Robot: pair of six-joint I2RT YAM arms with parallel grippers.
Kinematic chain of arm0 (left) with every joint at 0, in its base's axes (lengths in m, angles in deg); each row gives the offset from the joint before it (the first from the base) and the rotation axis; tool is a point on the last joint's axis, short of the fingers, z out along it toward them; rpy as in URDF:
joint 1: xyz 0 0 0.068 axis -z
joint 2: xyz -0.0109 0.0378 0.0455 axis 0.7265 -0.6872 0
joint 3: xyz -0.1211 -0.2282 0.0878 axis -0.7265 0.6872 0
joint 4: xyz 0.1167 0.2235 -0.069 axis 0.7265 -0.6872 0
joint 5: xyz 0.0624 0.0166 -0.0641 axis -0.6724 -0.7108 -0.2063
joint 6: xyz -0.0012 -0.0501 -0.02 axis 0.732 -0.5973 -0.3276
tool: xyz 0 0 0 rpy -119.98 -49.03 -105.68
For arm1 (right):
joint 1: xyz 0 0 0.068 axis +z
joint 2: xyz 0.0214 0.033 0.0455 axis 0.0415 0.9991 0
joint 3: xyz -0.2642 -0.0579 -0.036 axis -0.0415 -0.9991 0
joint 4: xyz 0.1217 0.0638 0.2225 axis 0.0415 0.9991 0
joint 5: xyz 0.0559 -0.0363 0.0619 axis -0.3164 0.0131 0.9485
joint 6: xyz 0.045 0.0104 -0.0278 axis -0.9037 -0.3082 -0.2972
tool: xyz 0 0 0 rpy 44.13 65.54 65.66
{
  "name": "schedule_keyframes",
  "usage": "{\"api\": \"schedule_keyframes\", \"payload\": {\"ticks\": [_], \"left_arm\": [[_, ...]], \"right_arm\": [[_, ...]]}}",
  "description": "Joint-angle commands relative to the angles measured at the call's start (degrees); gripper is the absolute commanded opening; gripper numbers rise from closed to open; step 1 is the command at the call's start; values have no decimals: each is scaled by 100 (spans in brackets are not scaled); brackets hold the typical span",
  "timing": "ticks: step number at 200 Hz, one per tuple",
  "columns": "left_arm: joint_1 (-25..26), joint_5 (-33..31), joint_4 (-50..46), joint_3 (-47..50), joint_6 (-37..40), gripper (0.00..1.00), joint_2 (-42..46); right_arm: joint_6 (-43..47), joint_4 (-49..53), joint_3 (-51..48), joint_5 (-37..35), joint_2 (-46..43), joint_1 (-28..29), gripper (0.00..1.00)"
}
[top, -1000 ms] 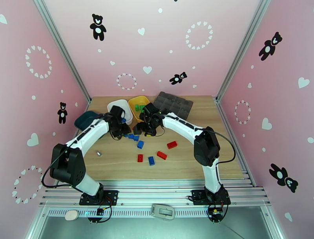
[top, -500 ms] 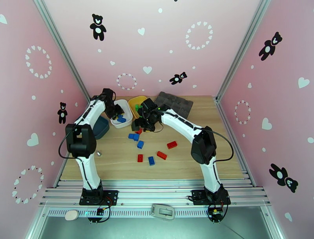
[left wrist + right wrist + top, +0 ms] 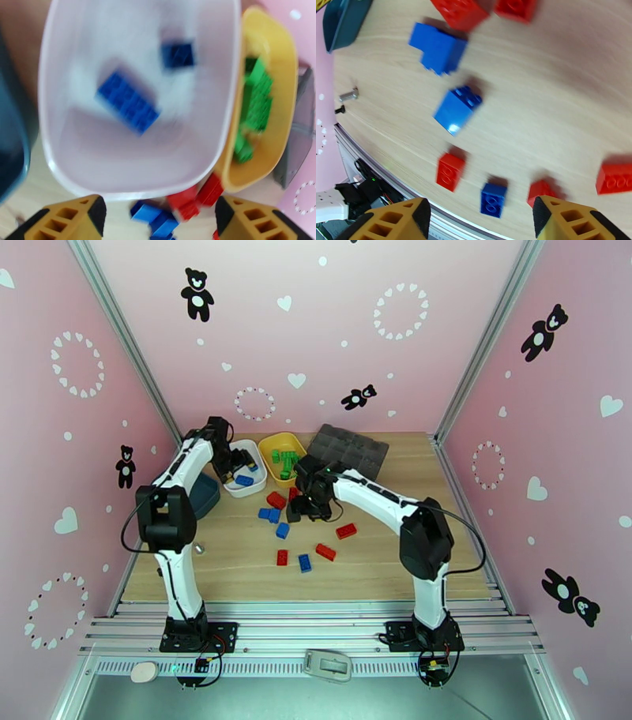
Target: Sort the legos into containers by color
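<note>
Since one second earlier, the left gripper (image 3: pixel 231 467) has been carried from the loose bricks at mid-table up over the white tray (image 3: pixel 254 447), upper left of the overhead view. The right gripper (image 3: pixel 305 510) has been drawn back from the yellow tray (image 3: pixel 268 449) toward the scatter at centre.

Left jaws: spread wide, nothing between them. This is judged a release just made, since a long blue brick (image 3: pixel 128 102) and a short blue brick (image 3: pixel 177 54) lie on the tray floor below. Blur is noted; the studs are barely resolved.

Right jaws: likewise spread and empty, held above the table (image 3: pixel 553 98). The posture is judged a search for the next pick. Closest beneath are a larger blue brick (image 3: pixel 456 107) with a smooth face turned to the lens, a small red brick (image 3: pixel 450 171) and a small blue brick (image 3: pixel 493 199).

Sorting so far: green bricks (image 3: pixel 284 461) are heaped in the yellow tray and blue ones lie in the white. The teal tray (image 3: pixel 207 496) sits at left, its contents not discernible; it is presumably kept for red. Red and blue bricks remain loose at centre.

Materials: the trays are smooth moulded plastic, shallow, with rounded corners. The bricks are hard, glossy and square-edged. The table is pale wood grain. The fingertips (image 3: pixel 71 221) are ochre, with moulded hollows.
</note>
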Motion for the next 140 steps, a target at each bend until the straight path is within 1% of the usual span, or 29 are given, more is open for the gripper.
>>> {"api": "schedule_keyframes", "payload": {"ticks": [1,27,60,90,111,140], "left_arm": [[228,4,268,889,-99,82,906],[574,-37,631,2139,-307,88,1788],[1019,-81,1007,3539,-846,92,2772],[1194,-127,1219,4638,-1354,98,3534],[1209,-147,1251,5153,-1529,98,3887],[1211,-119,1185,5379,-1581,98,4048]], "right_arm": [[-119,55,-331,-217,-360,140,71],[-201,113,-577,-333,-429,339,69],[-319,271,-737,-610,-376,674,67],[-483,295,-884,-750,-322,945,65],[-555,261,-955,-742,-251,1095,64],[-630,207,-1003,-680,-121,1234,61]]}}
